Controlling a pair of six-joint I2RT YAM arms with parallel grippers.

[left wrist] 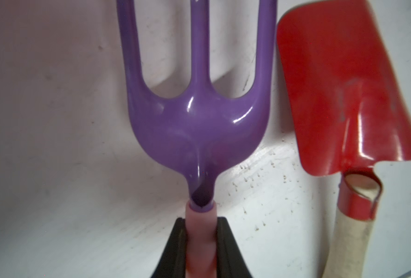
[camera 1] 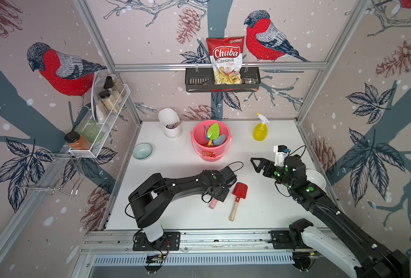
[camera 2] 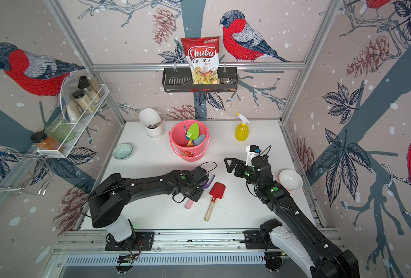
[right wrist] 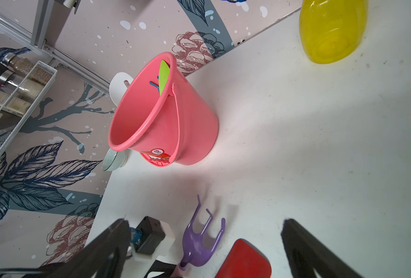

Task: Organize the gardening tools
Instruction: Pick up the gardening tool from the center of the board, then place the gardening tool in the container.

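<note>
My left gripper (left wrist: 200, 223) is shut on the pink handle of the purple fork (left wrist: 194, 125), which lies low over the table with its tines (camera 2: 209, 180) pointing away from the arm. In both top views the wrist covers most of the fork; the pink handle end (camera 1: 213, 204) and a bit of the purple head poke out. The red square shovel (camera 1: 240, 190) lies flat right beside it. The pink bucket (camera 1: 200, 148) at the back holds the green spade (camera 1: 213, 131), the light-blue trowel (camera 1: 220, 139) and a yellow-handled blue fork (camera 1: 209, 143). My right gripper (camera 1: 255, 164) hovers open and empty to the right.
A yellow spray bottle (camera 1: 260, 131) stands at the back right and a white cup (camera 1: 172, 125) at the back left. A teal bowl (camera 1: 142, 151) sits by the left edge, a white bowl (camera 2: 290, 180) by the right edge beside my right arm.
</note>
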